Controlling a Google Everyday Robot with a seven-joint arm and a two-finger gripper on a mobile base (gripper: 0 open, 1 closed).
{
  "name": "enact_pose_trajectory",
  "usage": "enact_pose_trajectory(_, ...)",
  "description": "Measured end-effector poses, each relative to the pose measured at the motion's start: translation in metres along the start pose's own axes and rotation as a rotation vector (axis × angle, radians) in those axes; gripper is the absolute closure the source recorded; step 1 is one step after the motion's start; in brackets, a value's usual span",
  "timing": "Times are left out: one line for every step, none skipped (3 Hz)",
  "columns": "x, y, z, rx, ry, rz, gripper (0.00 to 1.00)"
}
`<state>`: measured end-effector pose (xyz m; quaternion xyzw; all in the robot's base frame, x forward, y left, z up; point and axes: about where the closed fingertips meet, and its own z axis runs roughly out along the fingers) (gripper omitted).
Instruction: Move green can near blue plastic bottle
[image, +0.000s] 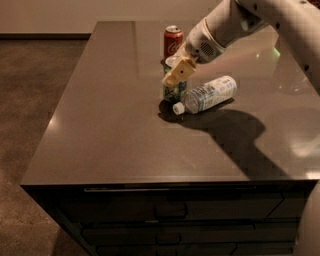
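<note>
Nearest, the drawer fronts (170, 212) sit under the front edge of the dark, glossy-topped table (115, 145). Farther in, the clear bluish plastic water bottle (209, 93) lies on its side, which keeps it steady as the target, with its white cap (177, 108) pointing toward the table's front-left. Just behind that cap the small green aluminium soda can (174, 91) stands upright on the table, right beside the bottle, so the goal looks nearly met. The pale gripper (178, 71) is at the can's upper part, reaching in from the right. I cannot tell whether it clasps the can or has let go. Beyond, a red cola can (173, 41) stands apart.
</note>
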<state>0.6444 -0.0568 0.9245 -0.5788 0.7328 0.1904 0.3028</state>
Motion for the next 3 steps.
enact_pose_trajectory(0.0002,0.0003,0.0023,-0.003,0.000,0.000,0.12)
enact_pose_trajectory(0.0001,0.0007,0.0045,-0.007,0.001,0.000,0.00)
enact_pose_trajectory(0.0001,0.0007,0.0046,-0.007,0.001,0.000,0.00)
